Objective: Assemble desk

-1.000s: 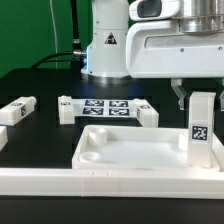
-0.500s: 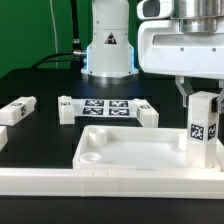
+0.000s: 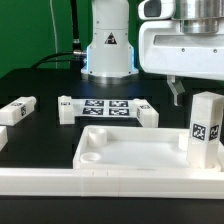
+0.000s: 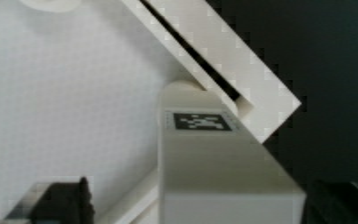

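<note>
I see my white arm [image 3: 108, 45] at rear, base column upright. Boxy hand housing [image 3: 185, 45] hangs at exterior view's right, pointing straight down. My gripper [image 3: 198, 96] sits well above the tray, jaws spread wide. One grey finger [image 3: 178, 93] shows below housing. Wrist view: dark fingertips [image 4: 55, 200] well apart.

A green backdrop [image 3: 30, 25] stood behind a black table [image 3: 40, 85]. A thin dark cable [image 3: 73, 30] hung against the green.
</note>
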